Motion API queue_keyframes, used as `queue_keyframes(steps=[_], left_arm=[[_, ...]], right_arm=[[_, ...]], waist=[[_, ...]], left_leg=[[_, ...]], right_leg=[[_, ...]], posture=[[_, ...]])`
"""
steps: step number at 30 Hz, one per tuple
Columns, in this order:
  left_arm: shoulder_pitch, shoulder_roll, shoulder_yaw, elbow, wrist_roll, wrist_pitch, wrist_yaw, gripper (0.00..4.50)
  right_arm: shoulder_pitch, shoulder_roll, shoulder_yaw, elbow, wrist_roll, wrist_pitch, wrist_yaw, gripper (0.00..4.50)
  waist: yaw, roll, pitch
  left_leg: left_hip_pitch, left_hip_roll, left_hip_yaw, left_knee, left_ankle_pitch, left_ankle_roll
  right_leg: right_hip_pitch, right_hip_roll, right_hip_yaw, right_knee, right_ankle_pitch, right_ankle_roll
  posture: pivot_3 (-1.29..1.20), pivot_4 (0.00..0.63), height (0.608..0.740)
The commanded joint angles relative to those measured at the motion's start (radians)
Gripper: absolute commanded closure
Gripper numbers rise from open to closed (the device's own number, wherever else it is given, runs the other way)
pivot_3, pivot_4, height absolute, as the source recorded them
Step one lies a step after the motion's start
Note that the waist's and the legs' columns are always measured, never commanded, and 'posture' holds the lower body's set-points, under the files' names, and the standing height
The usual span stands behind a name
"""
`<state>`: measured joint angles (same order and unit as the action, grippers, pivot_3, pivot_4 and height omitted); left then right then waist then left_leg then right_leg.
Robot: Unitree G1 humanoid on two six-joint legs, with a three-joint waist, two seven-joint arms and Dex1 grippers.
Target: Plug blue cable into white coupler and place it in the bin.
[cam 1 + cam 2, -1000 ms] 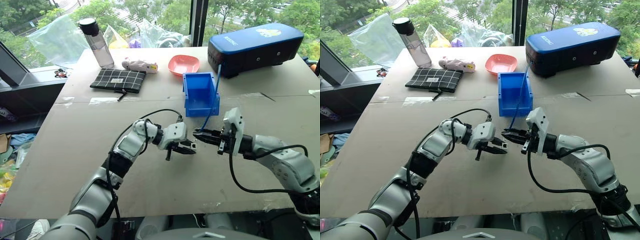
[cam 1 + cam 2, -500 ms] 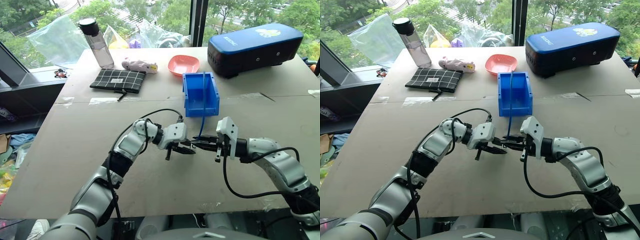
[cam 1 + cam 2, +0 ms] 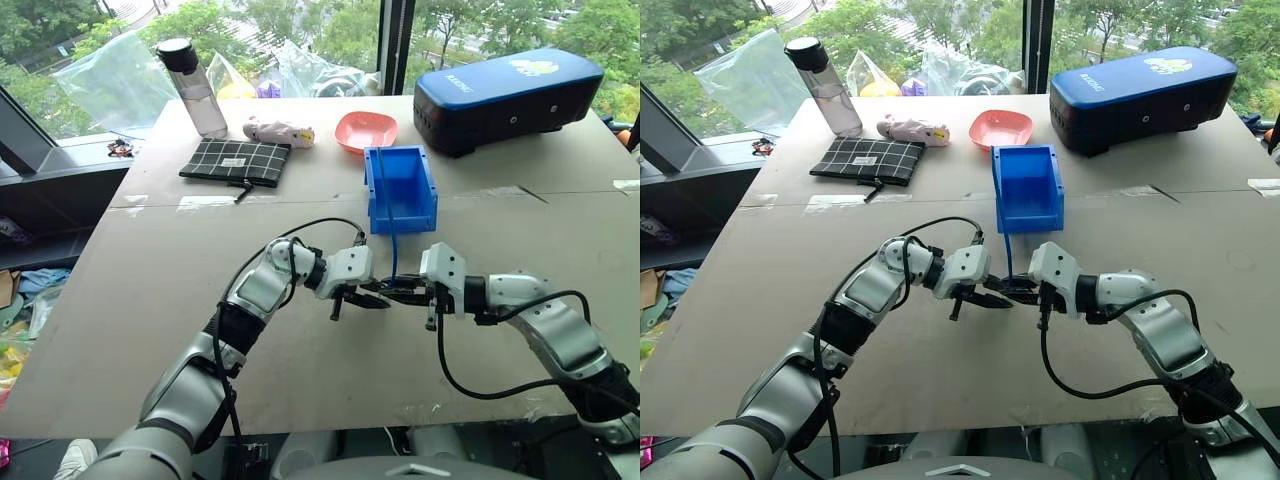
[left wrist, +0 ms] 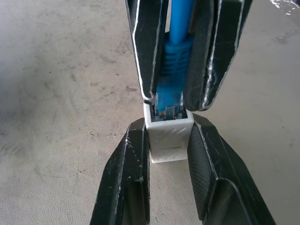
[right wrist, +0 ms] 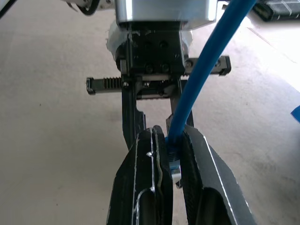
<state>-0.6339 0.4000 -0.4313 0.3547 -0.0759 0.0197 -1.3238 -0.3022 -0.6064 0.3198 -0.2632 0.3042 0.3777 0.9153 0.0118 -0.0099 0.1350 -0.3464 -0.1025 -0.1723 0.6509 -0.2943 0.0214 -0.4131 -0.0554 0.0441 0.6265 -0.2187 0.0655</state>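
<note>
Just above the near part of the tan table [image 3: 150,300], the two grippers meet tip to tip. The left gripper [image 3: 376,297] is clamped on the white coupler [image 4: 168,137], one black finger on each side of the little block. The right gripper [image 3: 393,292] pinches the blue cable [image 3: 392,215] at its plug boot, and the left wrist view shows the clear plug sitting in the mouth of the coupler's socket; how deep it has gone I cannot tell. From that grip the cable rises and runs away from the robot toward the bin [image 3: 400,189], its far end up in the air. The bin stands near the middle of the table, well apart from the grippers. Beyond it lie a red-pink dish [image 3: 366,129], a large dark blue case [image 3: 508,95] to the right, and, to the left, a checked pouch [image 3: 237,159], a pale toy figure [image 3: 278,131] and a clear bottle [image 3: 194,88].
</note>
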Motion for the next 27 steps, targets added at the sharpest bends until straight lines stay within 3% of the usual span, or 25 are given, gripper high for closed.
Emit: queue_keyframes(steps=[1,8,9,11,15,21,26,27], left_arm=[[0.001,-0.001,0.006,-0.024,0.006,0.006,0.005,3.98],[0.045,0.021,0.061,-0.132,-0.066,0.111,0.020,3.98],[0.065,0.032,0.086,-0.182,-0.092,0.156,0.033,2.97],[0.130,0.058,0.144,-0.302,-0.128,0.224,0.085,2.32],[0.342,0.124,0.323,-0.612,-0.244,0.431,0.234,0.45],[0.566,0.107,0.530,-0.916,-0.395,0.584,0.449,0.45],[0.631,0.074,0.578,-1.035,-0.418,0.588,0.578,0.45],[0.635,0.069,0.583,-1.051,-0.421,0.587,0.602,0.41]], right_arm=[[0.020,-0.020,0.072,0.089,-0.080,0.032,0.027,4.50],[0.033,0.012,0.008,0.073,-0.044,0.025,0.008,4.50],[0.037,0.024,-0.021,0.055,-0.018,0.035,-0.003,4.50],[0.044,0.044,-0.089,0.010,0.037,0.065,-0.030,4.50],[-0.005,0.085,-0.241,-0.081,0.210,0.228,-0.109,4.50],[-0.293,0.137,-0.346,0.063,0.317,0.455,-0.227,4.50],[-0.626,0.189,-0.321,0.531,0.190,0.493,-0.313,4.50],[-0.683,0.195,-0.302,0.655,0.149,0.457,-0.307,4.09]], waist=[[0.000,0.000,-0.001],[-0.002,-0.001,-0.007],[-0.004,-0.001,-0.006],[-0.005,-0.001,-0.006],[-0.011,0.001,-0.004],[-0.005,0.004,-0.001],[0.004,0.005,0.000],[0.004,0.005,0.000]], left_leg=[[0.000,0.000,0.000,0.000,0.000,0.000],[0.000,0.000,0.000,0.000,0.000,0.000],[0.000,0.000,0.000,0.000,0.000,0.000],[0.000,0.001,-0.001,-0.001,0.000,0.000],[-0.001,0.001,0.000,-0.002,0.000,0.000],[-0.001,0.001,0.000,-0.002,-0.001,0.000],[-0.001,0.001,0.001,-0.002,0.000,-0.001],[-0.001,0.001,0.002,-0.002,0.000,-0.001]], right_leg=[[0.000,0.000,0.000,0.000,0.000,0.000],[0.000,0.000,0.000,0.000,0.000,0.000],[0.000,0.000,0.000,0.000,0.000,0.000],[0.000,0.000,0.001,0.000,0.000,0.000],[-0.002,0.000,0.003,0.000,0.000,0.000],[-0.002,0.000,0.002,0.000,0.001,-0.001],[-0.002,0.000,0.002,-0.001,0.002,-0.003],[-0.002,0.000,0.002,-0.001,0.002,-0.003]], posture=[[0.00,0.150,0.740],[0.00,0.150,0.740],[0.00,0.150,0.740],[0.00,0.150,0.740],[0.00,0.150,0.740],[0.00,0.150,0.740],[0.00,0.150,0.740],[0.00,0.150,0.740]])
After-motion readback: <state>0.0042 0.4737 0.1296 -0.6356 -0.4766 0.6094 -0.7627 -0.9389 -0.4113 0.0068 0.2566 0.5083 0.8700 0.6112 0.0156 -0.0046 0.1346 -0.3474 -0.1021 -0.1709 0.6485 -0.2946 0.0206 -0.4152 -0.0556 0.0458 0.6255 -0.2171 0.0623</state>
